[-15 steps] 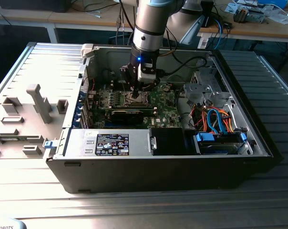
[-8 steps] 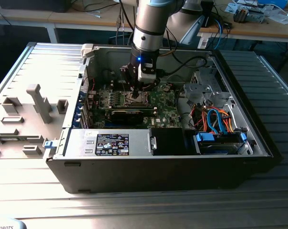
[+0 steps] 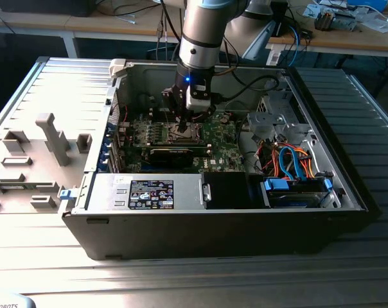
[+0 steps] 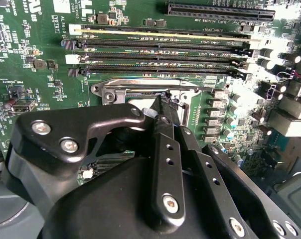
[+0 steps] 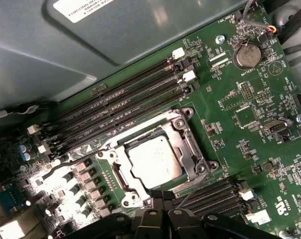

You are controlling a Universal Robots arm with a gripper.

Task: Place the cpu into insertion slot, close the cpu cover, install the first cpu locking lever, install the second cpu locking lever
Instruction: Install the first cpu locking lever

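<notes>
one cpu lies seated in the one insertion slot, framed by one cpu cover, just below the hand, whose fingertips are pressed together.

Open PC case lying on its side on a ribbed metal table. The arm comes straight down into it, and the gripper sits right over the socket on the green board. The fingers are shut. Can't tell whether they're gripping anything. Orange and blue cables are bunched toward the exterior view's right. Grey plastic fixtures stand on the table at the exterior view's left, and a labelled silver box runs along the case's near side.
</notes>
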